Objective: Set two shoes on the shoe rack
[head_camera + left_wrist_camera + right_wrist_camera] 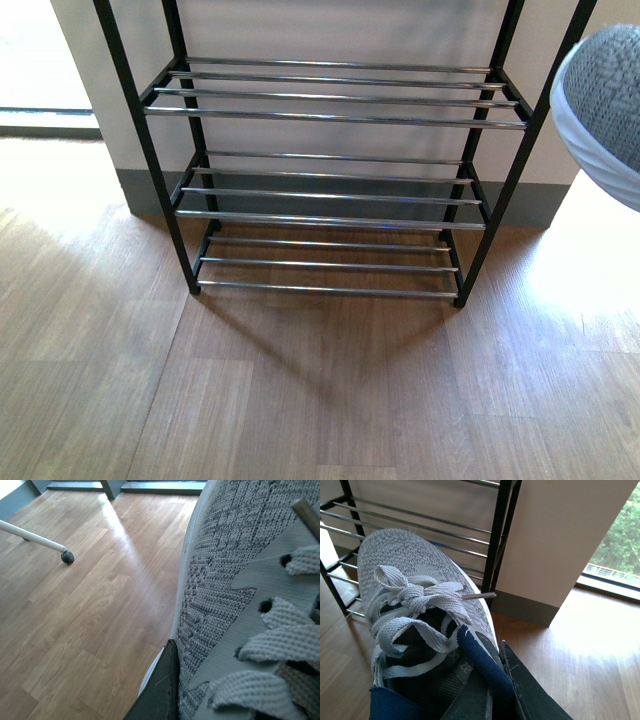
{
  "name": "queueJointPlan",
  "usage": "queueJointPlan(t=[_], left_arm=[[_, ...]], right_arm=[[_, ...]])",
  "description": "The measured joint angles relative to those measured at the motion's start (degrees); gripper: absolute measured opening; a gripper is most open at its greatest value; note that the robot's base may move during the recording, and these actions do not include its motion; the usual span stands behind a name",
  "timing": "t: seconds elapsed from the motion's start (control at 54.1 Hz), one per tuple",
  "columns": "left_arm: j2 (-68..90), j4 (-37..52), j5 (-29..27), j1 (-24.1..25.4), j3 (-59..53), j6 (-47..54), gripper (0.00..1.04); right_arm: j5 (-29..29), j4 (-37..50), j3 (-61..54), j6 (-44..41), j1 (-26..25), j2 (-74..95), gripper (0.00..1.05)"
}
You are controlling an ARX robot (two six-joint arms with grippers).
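The shoe rack (330, 195), a black frame with silver rod shelves, stands against the wall ahead, and all three shelves in view are bare. My right gripper (492, 680) is shut on the collar of a grey knit sneaker (405, 570), one finger inside and one outside. That sneaker is held up with its toe toward the shoe rack's (500, 530) right post. A grey sneaker toe (610, 100) shows at the front view's upper right edge. My left gripper (170, 675) is shut on another grey knit sneaker (235, 580) above the floor. Only one dark finger (160, 695) shows, against the sneaker's side.
Wooden floor (300, 400) spreads in front of the rack. A white leg with a caster wheel (67, 557) stands on the floor in the left wrist view. A beige wall pillar (560, 540) rises just right of the rack, with a window beyond it.
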Motion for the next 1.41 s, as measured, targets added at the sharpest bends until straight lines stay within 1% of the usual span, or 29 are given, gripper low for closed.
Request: queueJointPlan(t=[0.185, 0.444, 0.592, 0.74, 0.869, 1.165, 1.406], left_arm=[[0.0, 0.0, 0.2, 0.0, 0.0, 0.0, 0.02], [0.0, 0.0, -0.1, 0.0, 0.0, 0.0, 0.02], [0.0, 0.0, 0.9, -0.2, 0.0, 0.0, 0.02], [0.0, 0.0, 0.5, -0.2, 0.0, 0.0, 0.02], [0.0, 0.0, 0.5, -0.1, -0.3, 0.0, 0.02], [0.0, 0.0, 0.4, -0.1, -0.3, 0.1, 0.02], [0.0, 0.0, 0.3, -0.1, -0.3, 0.1, 0.02]], right_arm=[[0.6, 0.0, 0.0, 0.0, 0.0, 0.0, 0.01], [-0.2, 0.0, 0.0, 0.0, 0.0, 0.0, 0.01], [1.4, 0.0, 0.0, 0.0, -0.3, 0.1, 0.01], [1.3, 0.0, 0.0, 0.0, -0.3, 0.1, 0.01], [-0.3, 0.0, -0.1, 0.0, 0.0, 0.1, 0.01], [0.9, 0.0, -0.1, 0.0, -0.1, 0.1, 0.01], [0.2, 0.0, -0.1, 0.0, -0.1, 0.1, 0.01]])
